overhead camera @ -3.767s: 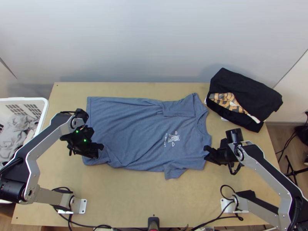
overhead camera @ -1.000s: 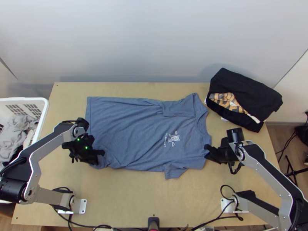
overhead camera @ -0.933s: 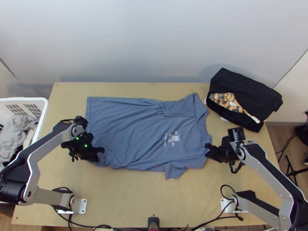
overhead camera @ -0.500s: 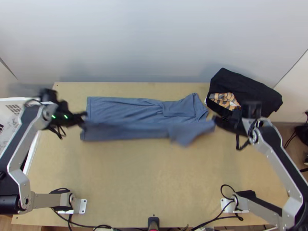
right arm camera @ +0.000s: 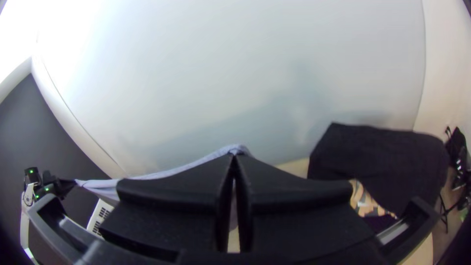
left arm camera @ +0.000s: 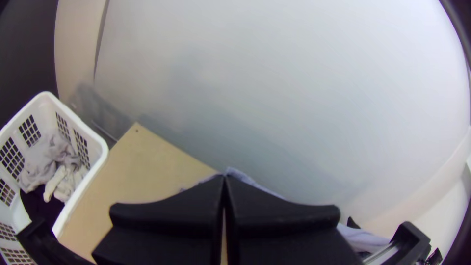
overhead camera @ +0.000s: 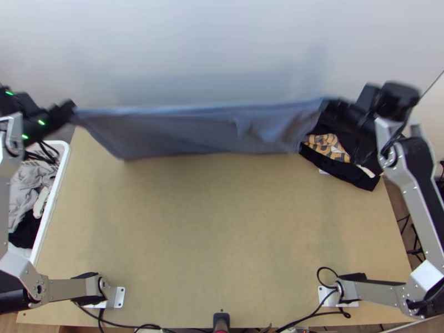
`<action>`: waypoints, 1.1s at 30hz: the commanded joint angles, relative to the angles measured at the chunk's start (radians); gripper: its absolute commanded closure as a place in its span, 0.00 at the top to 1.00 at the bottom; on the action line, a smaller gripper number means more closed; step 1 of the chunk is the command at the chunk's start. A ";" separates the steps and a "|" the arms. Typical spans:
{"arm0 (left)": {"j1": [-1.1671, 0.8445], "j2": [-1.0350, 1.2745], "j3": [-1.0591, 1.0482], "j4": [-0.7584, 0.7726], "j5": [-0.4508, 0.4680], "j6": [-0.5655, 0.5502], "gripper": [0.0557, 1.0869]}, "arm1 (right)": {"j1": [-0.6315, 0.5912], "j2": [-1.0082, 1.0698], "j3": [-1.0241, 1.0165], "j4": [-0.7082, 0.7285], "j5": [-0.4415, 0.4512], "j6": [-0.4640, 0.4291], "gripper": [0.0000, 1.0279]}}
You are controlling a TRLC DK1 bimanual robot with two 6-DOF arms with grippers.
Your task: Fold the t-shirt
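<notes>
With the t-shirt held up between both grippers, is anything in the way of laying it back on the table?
Nothing visible stands between the t-shirt and the table nearer the bases. The black cloth lies off by the right gripper, so that end might brush it coming down.

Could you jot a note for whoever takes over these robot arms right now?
Left gripper: shut on one end of the t-shirt.
Right gripper: shut on its other end.
Shirt: stretched between them, hanging over the far part of the table.
Done: shirt gripped and raised; no finished fold visible.
Left: probably lower it, then fold.
</notes>
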State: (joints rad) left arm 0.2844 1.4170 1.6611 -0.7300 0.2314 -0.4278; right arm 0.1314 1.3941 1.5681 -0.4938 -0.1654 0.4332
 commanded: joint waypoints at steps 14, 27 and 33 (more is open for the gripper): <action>0.108 -0.303 0.341 0.149 -0.009 -0.020 0.04 | 0.004 -0.351 0.389 0.106 0.052 -0.062 0.03; 0.053 -0.728 0.063 -0.028 0.008 0.089 0.04 | 0.059 -0.765 0.282 -0.339 -0.002 -0.091 0.03; -0.027 -0.816 -0.192 -0.120 0.036 0.049 0.04 | 0.091 -0.797 0.015 -0.327 0.000 -0.074 0.03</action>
State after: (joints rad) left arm 0.3267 0.7212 1.6997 -0.7517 0.2375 -0.3565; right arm 0.1921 0.6716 1.7977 -0.7765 -0.1646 0.3428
